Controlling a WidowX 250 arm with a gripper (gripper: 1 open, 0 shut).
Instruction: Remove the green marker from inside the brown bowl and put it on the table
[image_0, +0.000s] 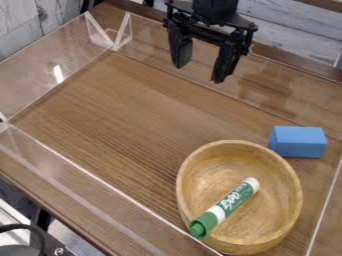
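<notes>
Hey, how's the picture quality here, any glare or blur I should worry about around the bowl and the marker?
In the camera view, pale glare streaks the table near the top and the clear plastic walls; the brown bowl and green marker are evenly lit and readable, with soft shadow inside the rim; the open gripper looks dark, slightly soft.

The bowl (241, 196) sits on the table (120, 110) at the near right, and the marker (225, 208) lies inside it, slanting from near left to far right. A small block (299, 141) rests just beyond the bowl's far right rim. The gripper (202, 59) hangs over the table's far side, well apart from the bowl.
</notes>
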